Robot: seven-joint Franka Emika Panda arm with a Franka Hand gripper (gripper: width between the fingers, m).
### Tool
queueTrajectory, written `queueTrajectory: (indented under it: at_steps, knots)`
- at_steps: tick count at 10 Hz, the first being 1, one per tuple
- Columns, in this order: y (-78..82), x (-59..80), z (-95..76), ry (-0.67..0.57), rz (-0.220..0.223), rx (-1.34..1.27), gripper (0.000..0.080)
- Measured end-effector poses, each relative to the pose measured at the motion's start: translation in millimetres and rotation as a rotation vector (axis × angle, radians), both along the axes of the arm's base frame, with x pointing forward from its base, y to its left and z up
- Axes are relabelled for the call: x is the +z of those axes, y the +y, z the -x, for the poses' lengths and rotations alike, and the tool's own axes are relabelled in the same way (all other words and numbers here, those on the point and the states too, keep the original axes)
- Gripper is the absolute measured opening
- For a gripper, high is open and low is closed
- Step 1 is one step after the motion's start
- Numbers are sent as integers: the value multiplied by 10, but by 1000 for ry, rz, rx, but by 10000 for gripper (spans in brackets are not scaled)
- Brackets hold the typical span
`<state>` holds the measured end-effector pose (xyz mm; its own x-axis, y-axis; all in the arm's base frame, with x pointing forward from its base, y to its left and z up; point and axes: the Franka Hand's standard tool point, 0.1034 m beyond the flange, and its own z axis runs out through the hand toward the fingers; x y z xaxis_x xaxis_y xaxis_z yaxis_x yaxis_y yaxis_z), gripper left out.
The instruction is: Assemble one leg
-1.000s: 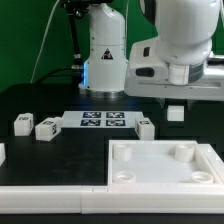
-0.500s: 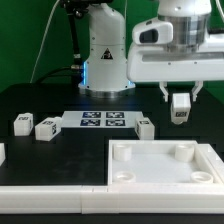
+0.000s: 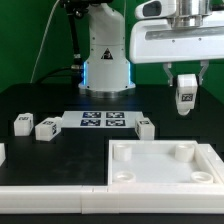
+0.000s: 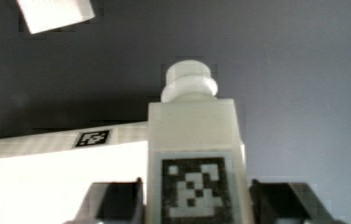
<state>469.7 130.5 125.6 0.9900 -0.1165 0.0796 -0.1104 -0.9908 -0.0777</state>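
Note:
My gripper [image 3: 186,82] is shut on a leg [image 3: 186,97], a small white block with a black-and-white tag, and holds it in the air above the table on the exterior view's right. In the wrist view the leg [image 4: 197,140] stands between my two fingers [image 4: 111,205] with its round peg end pointing away. Three more legs lie on the black table: one [image 3: 22,123] and another [image 3: 47,127] on the exterior view's left, and one [image 3: 145,127] beside the marker board. The large white tray-like piece [image 3: 165,165] with corner sockets lies at the front right, below the held leg.
The marker board [image 3: 103,121] lies flat mid-table. The robot base [image 3: 104,50] stands at the back. A white part edge [image 3: 2,152] shows at the exterior view's left. A white bar [image 3: 50,186] runs along the front.
My gripper has risen with the leg held in it, lifting it from near the table to well above it and slightly toward the exterior view's right.

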Motion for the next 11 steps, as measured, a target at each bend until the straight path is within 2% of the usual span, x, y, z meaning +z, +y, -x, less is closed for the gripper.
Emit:
queueTrajectory:
  at_steps: [1,2,3,6,8,10,11]
  knots:
    - [1,-21,6,2,0,1,290]
    - [-34,-107,-43,-12,3,54,290]
    - [-115,-167,-169,-13,7,89,290]
    - [-175,-147,-606,-22,9,155,290]
    - [-145,-116,-880,-22,-4,160,290]
    - [-149,-113,-1012,-31,-13,175,290]
    - [-141,-120,-1014,-58,-12,174,290]
